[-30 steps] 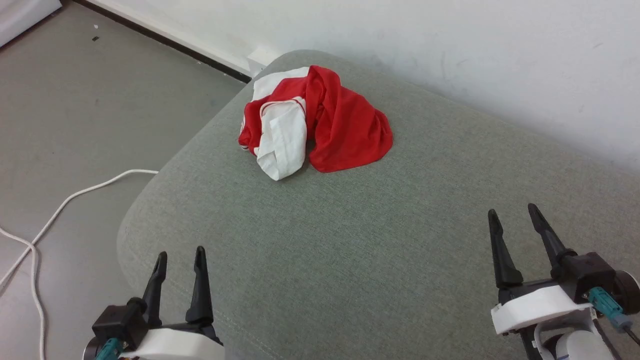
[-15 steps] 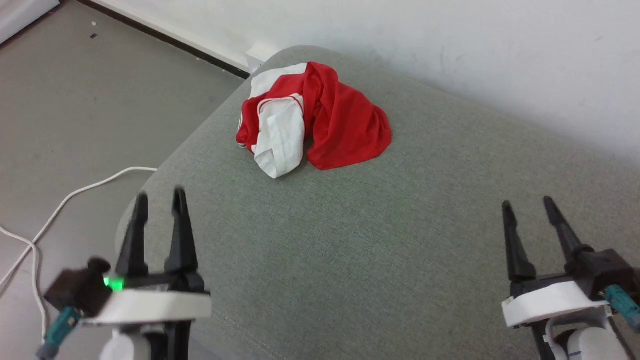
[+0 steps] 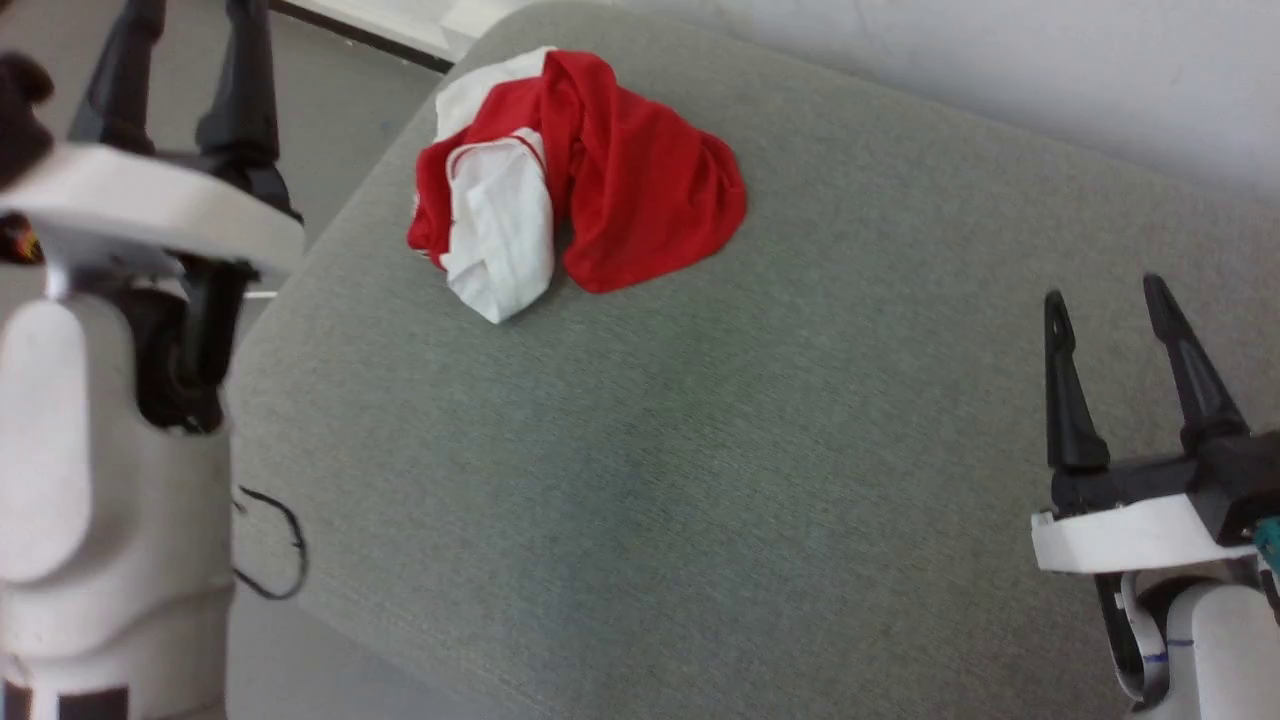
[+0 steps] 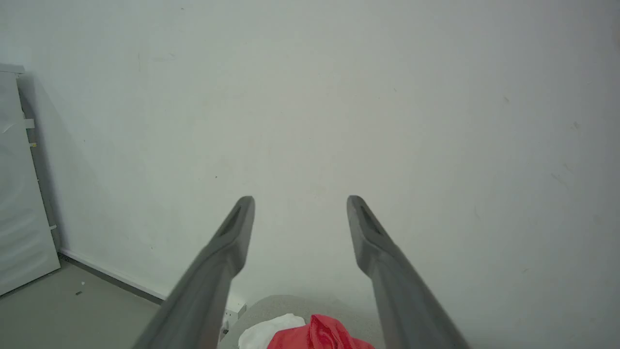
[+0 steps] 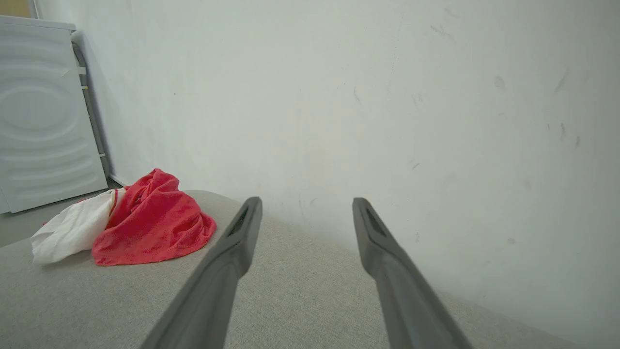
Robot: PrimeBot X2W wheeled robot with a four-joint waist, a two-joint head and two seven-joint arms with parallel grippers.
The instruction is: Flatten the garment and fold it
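1. Head view, left edge: the pale left forearm [image 3: 100,480] runs up the frame. The left gripper [image 3: 188,35] sits in the upper-left corner with its dark fingers parted and nothing between them; the tips are cut by the top edge.
2. Lower left, beside the forearm: a thin black cable loop [image 3: 285,545] hanging from the arm over the cushion's left edge.
3. Upper centre-left: the garment [image 3: 620,170] is a crumpled heap near the far left corner of the cushion [image 3: 700,450]. The red body is bunched up, a white sleeve with red-striped trim is folded across the front, and it lies well apart from both grippers.
4. The cushion is grey-green woven fabric with rounded corners, set against a white wall [image 3: 1000,60] with a dark skirting strip [image 3: 350,30].
5. Lower right: the right gripper [image 3: 1104,292] has its fingers spread wide, empty, over the cushion.
6. Left wrist view: the left gripper [image 4: 300,201] is spread wide against bare wall. The garment [image 4: 319,337] shows as a red-and-white scrap at bottom centre, with a small white box [image 4: 235,308] at the wall's foot and a white appliance [image 4: 19,194] at the left edge.
7. Right wrist view: the right gripper [image 5: 307,201] is spread wide. From this low side angle the garment [image 5: 150,223] at middle left is a raised mound, white end left and red end right. The appliance [image 5: 43,121] with an embossed ring panel is at upper left, and the wall is scuffed.
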